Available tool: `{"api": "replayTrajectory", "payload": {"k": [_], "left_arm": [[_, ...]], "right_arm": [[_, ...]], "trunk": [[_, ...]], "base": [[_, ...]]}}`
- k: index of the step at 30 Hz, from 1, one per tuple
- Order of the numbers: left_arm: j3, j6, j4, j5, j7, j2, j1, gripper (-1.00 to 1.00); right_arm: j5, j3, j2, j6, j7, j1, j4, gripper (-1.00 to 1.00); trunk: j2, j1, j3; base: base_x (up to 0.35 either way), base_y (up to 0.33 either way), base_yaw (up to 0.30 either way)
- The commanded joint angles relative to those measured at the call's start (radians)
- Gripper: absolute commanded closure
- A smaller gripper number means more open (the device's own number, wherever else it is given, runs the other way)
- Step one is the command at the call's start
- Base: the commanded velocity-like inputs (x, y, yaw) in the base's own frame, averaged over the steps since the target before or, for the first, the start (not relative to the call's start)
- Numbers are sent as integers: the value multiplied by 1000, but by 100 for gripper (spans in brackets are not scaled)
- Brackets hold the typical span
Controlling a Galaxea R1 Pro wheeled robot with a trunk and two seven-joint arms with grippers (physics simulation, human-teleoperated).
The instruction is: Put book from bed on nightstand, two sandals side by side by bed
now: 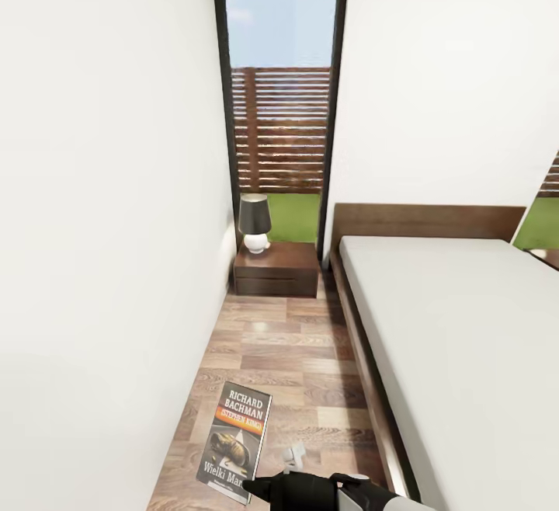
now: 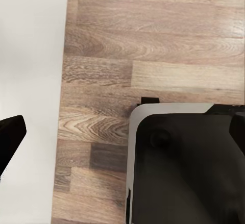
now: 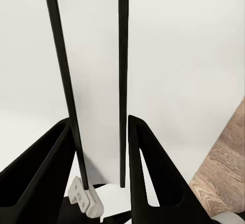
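Note:
The book [image 1: 237,437], dark with an orange band and "Richard Bachman" lettering, hangs low over the wood floor between the wall and the bed [image 1: 466,317]. My right gripper [image 1: 260,488] is shut on its lower edge. In the right wrist view the book [image 3: 97,81] stands edge-on between the two black fingers [image 3: 46,168]. A dark-brown nightstand [image 1: 277,269] stands ahead at the head of the bed, under the window. My left gripper [image 2: 122,137] hangs open over the floor, one black finger [image 2: 10,137] at the picture's edge. The sandals are out of view.
A black-shaded lamp [image 1: 255,222] with a white base takes up the left of the nightstand top. The white wall [image 1: 93,224] closes in the left side of a narrow floor strip [image 1: 279,348]. My own base [image 2: 184,168] shows beneath the left gripper.

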Motion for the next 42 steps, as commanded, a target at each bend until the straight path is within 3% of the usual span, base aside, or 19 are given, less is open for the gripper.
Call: {"api": "replayTrajectory", "payload": {"k": [1,42], "left_arm": [[-9,-3,0,6,4,0,-1,-100],[-9,-8,-1,5,4,-1,1,-100]], "right_arm": [[9,-10,0,-4,0,-2,2,100],[9,-10,0,-4,-1,-2,2,100]], "trunk": [[-2,1,-2],[-2,1,-2]], "base": [[218,0,0],[75,36,-32]]}}
